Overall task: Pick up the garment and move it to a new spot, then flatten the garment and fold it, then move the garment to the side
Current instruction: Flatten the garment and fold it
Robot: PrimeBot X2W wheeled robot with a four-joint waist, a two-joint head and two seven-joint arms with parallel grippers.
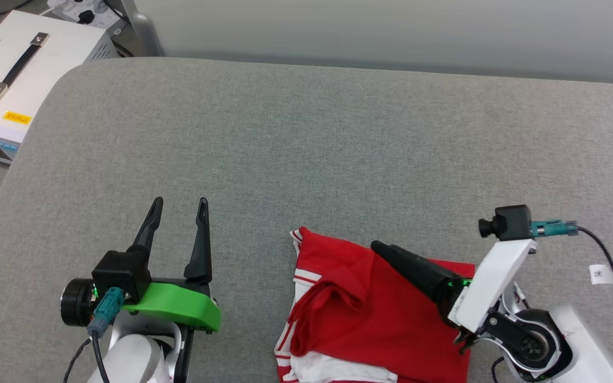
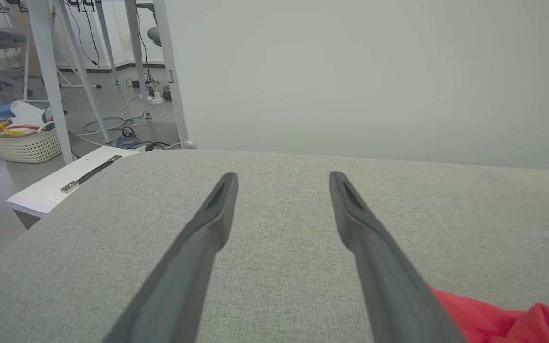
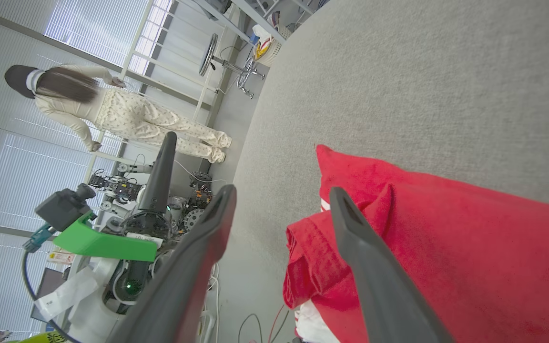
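Observation:
The garment (image 1: 370, 314), red with white striped trim, lies folded in a rumpled stack on the grey table (image 1: 306, 149) at the lower middle right. My right gripper (image 1: 378, 247) hovers over its top, rolled on its side, so one dark finger shows. In the right wrist view the right gripper (image 3: 282, 191) stands open with nothing between its fingers, and the garment (image 3: 446, 247) spreads under the right-hand finger. My left gripper (image 1: 179, 205) stands open to the garment's left, well apart from it. In the left wrist view the left gripper (image 2: 282, 177) is open over bare cloth, with the garment (image 2: 493, 319) at the lower right corner.
A white case (image 1: 19, 69) with a black handle sits beyond the table's rounded far-left corner. A person (image 3: 112, 114) stands by window blinds far off the table. A laundry basket (image 2: 24, 140) sits on the floor among table legs and cables.

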